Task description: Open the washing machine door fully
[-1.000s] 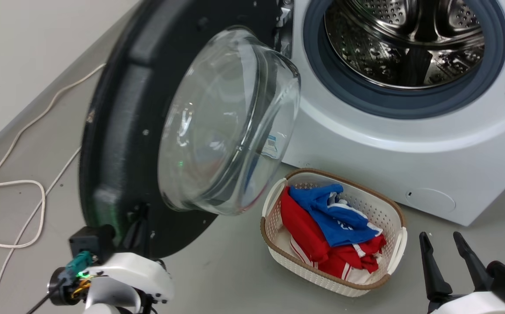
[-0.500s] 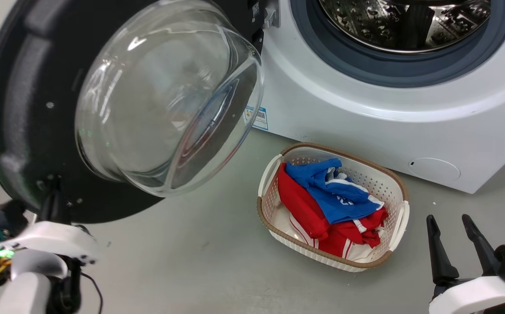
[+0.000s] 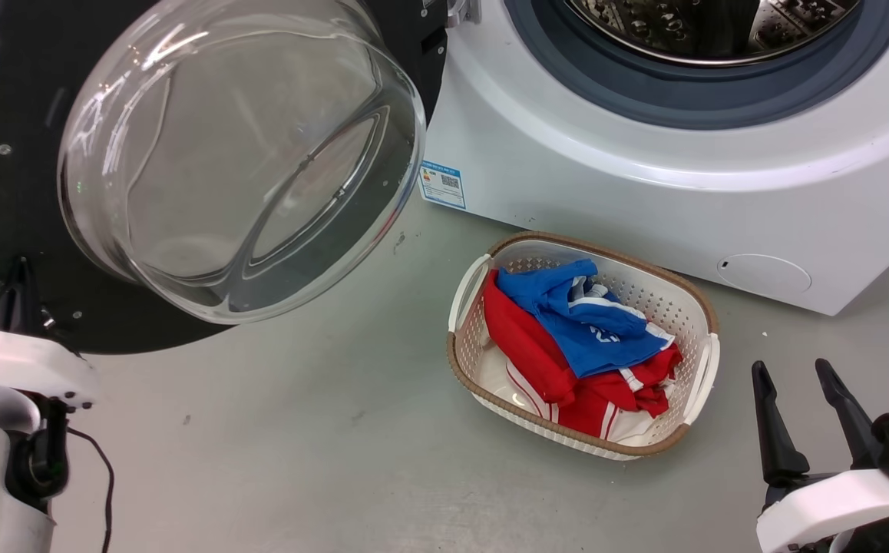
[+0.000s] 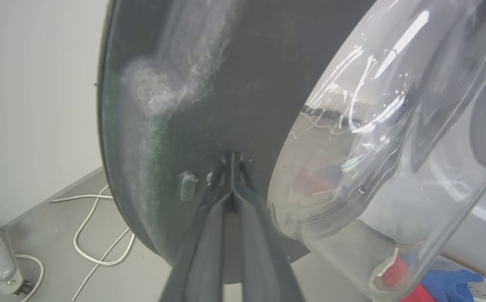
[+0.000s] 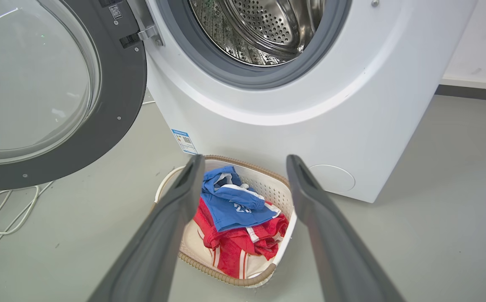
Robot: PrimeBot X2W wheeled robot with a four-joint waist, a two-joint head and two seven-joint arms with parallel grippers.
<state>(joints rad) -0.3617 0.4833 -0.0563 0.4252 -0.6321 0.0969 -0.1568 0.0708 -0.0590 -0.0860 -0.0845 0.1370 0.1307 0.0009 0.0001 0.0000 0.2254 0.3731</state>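
Left hand (image 4: 231, 163), pinched closed, touches washing machine door (image 4: 243, 84)

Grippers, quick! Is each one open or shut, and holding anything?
Left gripper: jaws shut, tips against the large round glossy black washing machine door, gripping nothing.
Right gripper: jaws open, empty.

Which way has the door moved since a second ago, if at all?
Yes. The door has swung wider, leftward away from the machine; it no longer covers the label.
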